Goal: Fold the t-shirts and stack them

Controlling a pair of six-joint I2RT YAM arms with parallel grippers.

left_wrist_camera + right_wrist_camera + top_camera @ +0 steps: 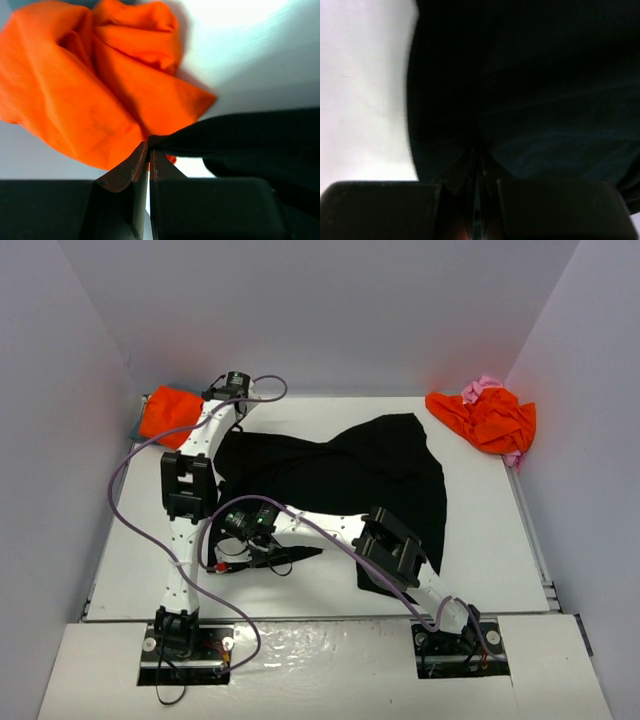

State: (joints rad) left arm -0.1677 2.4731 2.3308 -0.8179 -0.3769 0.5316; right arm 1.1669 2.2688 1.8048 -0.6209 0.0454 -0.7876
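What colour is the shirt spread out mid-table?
The t-shirt is plain black, clearest in the top external view.

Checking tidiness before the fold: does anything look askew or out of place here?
The black cloth t-shirt at centre lies skewed and rumpled, not flat. The bright orange t-shirt far right is a crumpled heap over pink cloth.

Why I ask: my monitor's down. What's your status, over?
Left gripper shut on far corner of soft black t-shirt. Right gripper shut on its near edge. Crumpled bright orange t-shirt beside left gripper, could snag.
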